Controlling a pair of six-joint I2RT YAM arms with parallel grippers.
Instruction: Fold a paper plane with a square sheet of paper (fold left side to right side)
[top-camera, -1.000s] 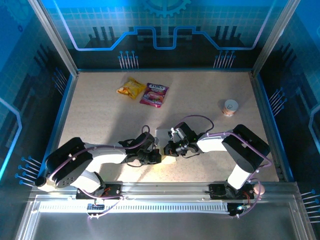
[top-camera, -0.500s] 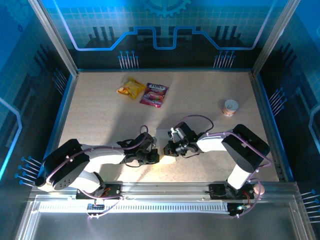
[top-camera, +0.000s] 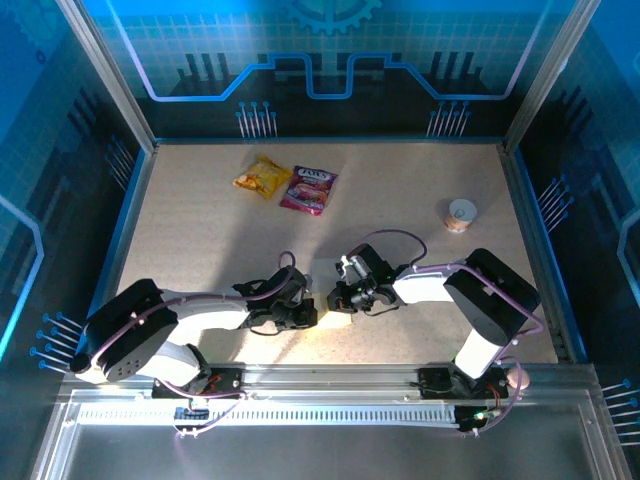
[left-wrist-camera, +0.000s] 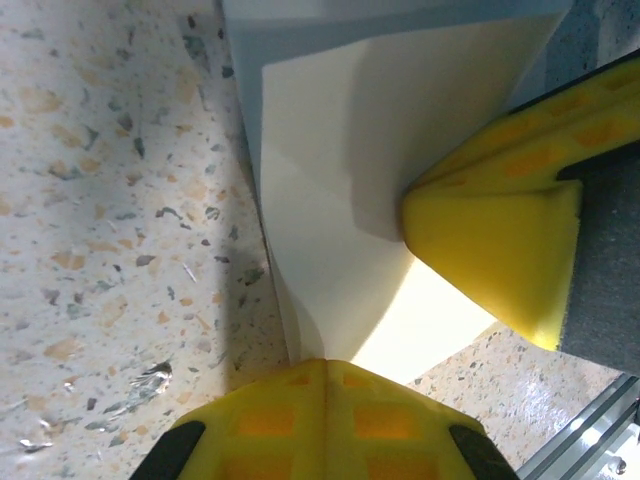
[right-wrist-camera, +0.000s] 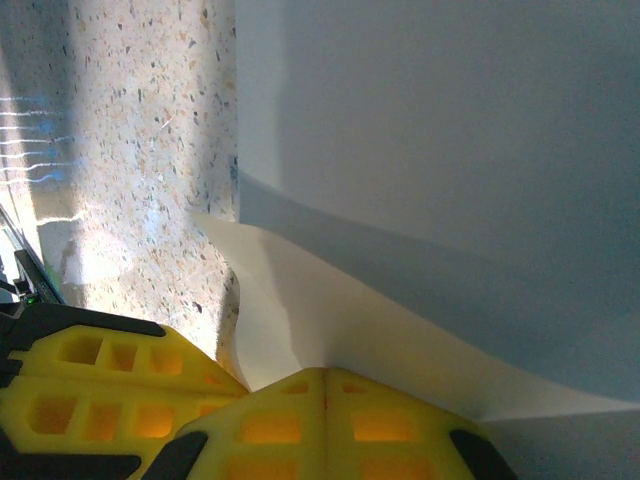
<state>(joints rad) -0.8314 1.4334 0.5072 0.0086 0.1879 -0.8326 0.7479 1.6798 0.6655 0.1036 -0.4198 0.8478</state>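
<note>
Both shut: left hand (left-wrist-camera: 325, 378) and right hand (right-wrist-camera: 325, 385) each pinch the paper sheet (left-wrist-camera: 330, 180) edge at their tips. Looks thin, floppy, probably slides on the table (left-wrist-camera: 100, 250); grip corners lightly.

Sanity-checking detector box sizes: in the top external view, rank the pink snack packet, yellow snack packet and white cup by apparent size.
1. pink snack packet and yellow snack packet: these look about alike, with pink perhaps slightly bigger. Too close to rank.
2. white cup: clearly the smallest.
</note>
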